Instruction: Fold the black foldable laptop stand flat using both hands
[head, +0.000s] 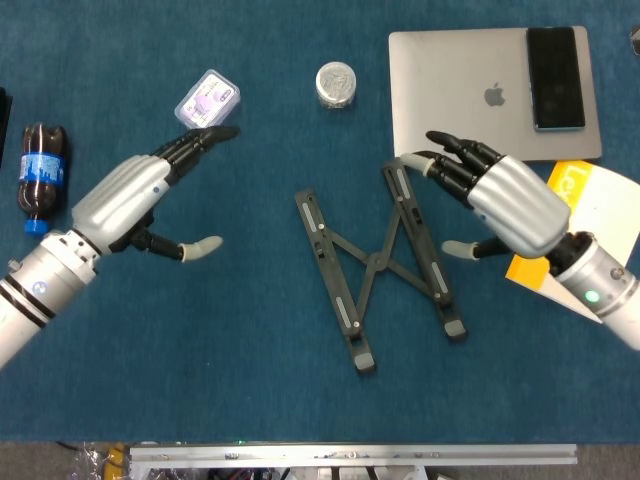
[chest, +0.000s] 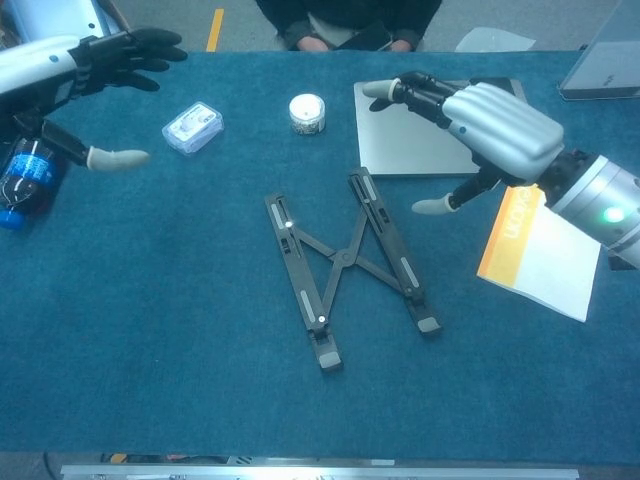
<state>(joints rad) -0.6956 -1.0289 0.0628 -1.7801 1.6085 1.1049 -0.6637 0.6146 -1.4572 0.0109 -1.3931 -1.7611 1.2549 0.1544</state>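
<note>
Two slim black rails of the laptop stand (head: 375, 262) are lying flat on the blue table (head: 250, 380), joined by crossed struts. At three o'clock the right hand (head: 500, 195) is hovering, fingers spread; at nine o'clock the left hand (head: 140, 195) likewise, holding nothing.

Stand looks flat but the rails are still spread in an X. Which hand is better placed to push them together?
Probably the right hand: it hovers open just beside the laptop stand, at its right rail. The left hand, also open, sits well off to the left, nearer the small plastic box.
</note>
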